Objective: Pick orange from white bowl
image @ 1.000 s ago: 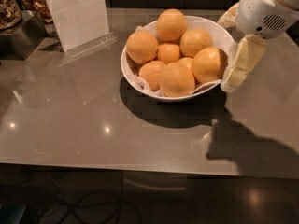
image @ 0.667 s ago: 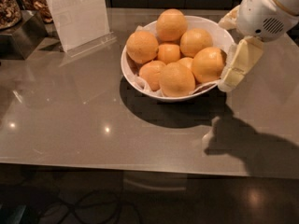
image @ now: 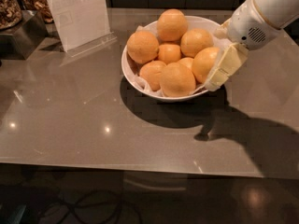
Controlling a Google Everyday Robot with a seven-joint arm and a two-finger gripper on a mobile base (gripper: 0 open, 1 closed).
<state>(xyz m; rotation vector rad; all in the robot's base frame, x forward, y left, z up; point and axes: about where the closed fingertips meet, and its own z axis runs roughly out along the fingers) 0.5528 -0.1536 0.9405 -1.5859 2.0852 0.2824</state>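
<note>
Gleaming countertop [image: 70,120], gripper [image: 214,80] beside white bowl [image: 125,69]

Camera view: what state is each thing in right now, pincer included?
white bowl: upright on the table, paper-lined, heaped with fruit.
oranges: all resting in the bowl, none lifted.
right-hand orange: in the bowl at its right edge, not lifted.
pincer: low at the bowl's right rim, right beside the right-hand orange.
sign stand: upright, behind the bowl to its left.
</note>
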